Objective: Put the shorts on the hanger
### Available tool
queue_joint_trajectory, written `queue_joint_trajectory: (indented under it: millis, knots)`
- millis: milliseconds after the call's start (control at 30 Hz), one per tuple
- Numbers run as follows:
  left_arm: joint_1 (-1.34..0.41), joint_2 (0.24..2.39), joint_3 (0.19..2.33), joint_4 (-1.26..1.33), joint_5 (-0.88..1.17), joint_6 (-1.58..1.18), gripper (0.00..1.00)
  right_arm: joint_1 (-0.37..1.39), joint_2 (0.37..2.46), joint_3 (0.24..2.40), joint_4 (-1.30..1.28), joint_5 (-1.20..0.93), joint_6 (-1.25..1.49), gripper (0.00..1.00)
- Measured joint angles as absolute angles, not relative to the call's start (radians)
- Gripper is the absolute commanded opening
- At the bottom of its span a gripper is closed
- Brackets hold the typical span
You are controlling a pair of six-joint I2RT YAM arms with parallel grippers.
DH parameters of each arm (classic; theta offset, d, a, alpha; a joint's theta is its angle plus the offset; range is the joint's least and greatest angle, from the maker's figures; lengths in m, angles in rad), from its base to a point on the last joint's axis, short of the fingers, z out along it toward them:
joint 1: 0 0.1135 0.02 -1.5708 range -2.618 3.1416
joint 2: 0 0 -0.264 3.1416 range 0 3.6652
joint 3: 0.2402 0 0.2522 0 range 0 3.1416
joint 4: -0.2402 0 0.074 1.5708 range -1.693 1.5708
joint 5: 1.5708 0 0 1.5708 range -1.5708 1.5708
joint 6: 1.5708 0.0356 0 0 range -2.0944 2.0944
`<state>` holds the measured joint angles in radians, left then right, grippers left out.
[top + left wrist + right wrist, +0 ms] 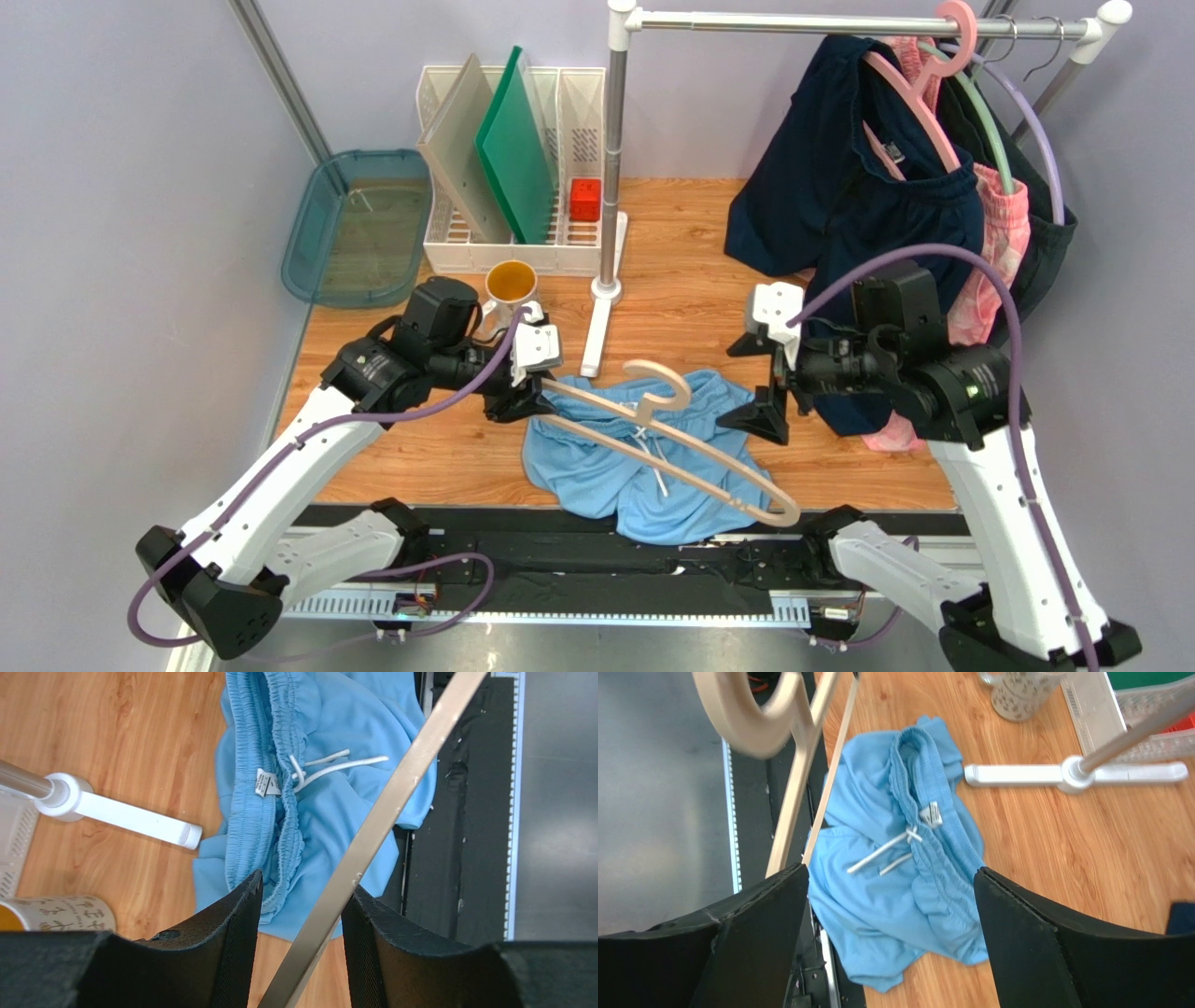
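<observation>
— How does the left gripper (302, 913) stand?
— Drawn in close round a thin bar of the hanger (384, 812). The bar runs up between the two black fingers (224, 945) and lies against one of them, with a narrow slit showing on the other side. It has that end of the hanger and nothing else.

— And the right gripper (891, 873)?
— Spread wide, with nothing in it. It hangs above the shorts (892, 903) without touching them, pointing in towards the left one.

— Where does the hanger run from the grip?
— Slantwise across the shorts, towards the near right, with its hook about midway between the two grippers. From the right wrist the hook looks large and blurred, so it's up off the cloth there. Whether the far end rests on anything, I can't tell.

— The shorts themselves?
— Crumpled on the wooden table (673, 266), at the near edge between the arms. One part laps over the black strip (463, 539) along the front. The gathered waistband (249, 756) is bunched, and the white drawstring (330, 766) lies loose beside it. They lie under the hanger, not on it.

— Round about?
— The rail stand (613, 168) has its foot just beyond the shorts. A mug (509, 284) sits near the left wrist. Behind that is a white rack (463, 259) with a green board (512, 147), and a teal tray (358, 238) lies to the left. A navy garment (828, 196) hangs from the rail at the back right.
</observation>
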<state>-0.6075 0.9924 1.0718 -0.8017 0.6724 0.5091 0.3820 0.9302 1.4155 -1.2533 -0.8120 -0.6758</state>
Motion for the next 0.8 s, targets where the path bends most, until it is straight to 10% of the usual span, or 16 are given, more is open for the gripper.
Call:
queue_joint_trajectory:
  millis: [567, 667, 800]
  knots:
    - [-0.604, 1.05, 1.018, -0.685, 0.681, 0.293, 0.0, 0.62, 1.046, 1.416, -1.023, -0.793, -0.496, 0.78]
    - [-0.602, 1.063, 1.017, -0.664, 0.683, 0.285, 0.0, 0.621, 1.073, 1.417, -0.977, -0.789, -0.431, 0.63]
    - [-0.601, 1.076, 1.006, -0.646, 0.678, 0.282, 0.0, 0.621, 1.148, 1.448, -0.941, -0.786, -0.36, 0.0]
